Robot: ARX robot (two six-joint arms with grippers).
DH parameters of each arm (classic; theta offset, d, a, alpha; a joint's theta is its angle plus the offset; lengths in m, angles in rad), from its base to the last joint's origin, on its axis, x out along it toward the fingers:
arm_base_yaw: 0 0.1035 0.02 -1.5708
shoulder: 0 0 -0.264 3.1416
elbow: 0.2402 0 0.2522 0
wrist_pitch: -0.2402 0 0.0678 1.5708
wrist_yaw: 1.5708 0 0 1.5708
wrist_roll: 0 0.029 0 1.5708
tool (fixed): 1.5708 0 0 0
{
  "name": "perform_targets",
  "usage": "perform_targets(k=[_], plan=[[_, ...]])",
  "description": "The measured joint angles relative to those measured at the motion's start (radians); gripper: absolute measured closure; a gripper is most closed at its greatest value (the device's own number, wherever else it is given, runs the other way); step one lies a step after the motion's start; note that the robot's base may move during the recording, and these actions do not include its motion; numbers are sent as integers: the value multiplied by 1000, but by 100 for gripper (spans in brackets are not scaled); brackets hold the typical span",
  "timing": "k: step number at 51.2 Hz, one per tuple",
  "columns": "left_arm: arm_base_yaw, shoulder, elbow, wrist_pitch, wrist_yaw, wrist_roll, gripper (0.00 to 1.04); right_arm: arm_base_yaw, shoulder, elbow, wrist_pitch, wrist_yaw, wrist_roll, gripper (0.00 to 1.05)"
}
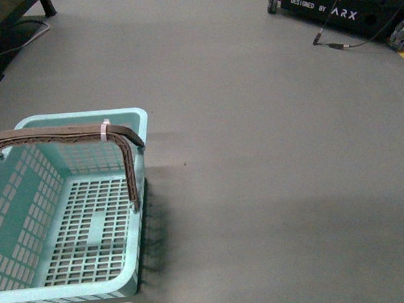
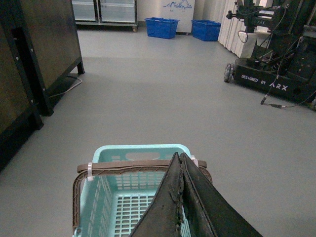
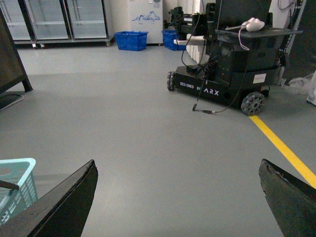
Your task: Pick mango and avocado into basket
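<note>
Basket (image 1: 83, 117) sits empty on floor, robot's left side; mango, avocado in no view. Left claw (image 2: 179, 157) pinched shut above it, nothing seen between; right claw (image 3: 177, 170) spread wide. Step, judged: still pre-pick. Next: locate fruit

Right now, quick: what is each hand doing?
Left hand: closed, nothing visible between its fingers.
Right hand: open, empty.

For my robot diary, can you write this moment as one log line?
basket: no fruit seen; mango, avocado: not in view; left gripper: shut; right gripper: open
</note>
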Motion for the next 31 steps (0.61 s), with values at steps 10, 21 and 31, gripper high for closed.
perform_targets(k=[10,21,31], plan=[[0,-2,0,-2,0,0,71,0,0,0,0,0,0,8],[0,-2,0,-2,0,0,33,0,0,0,0,0,0,8],[0,-2,0,-2,0,1,8,0,0,0,0,0,0,8]])
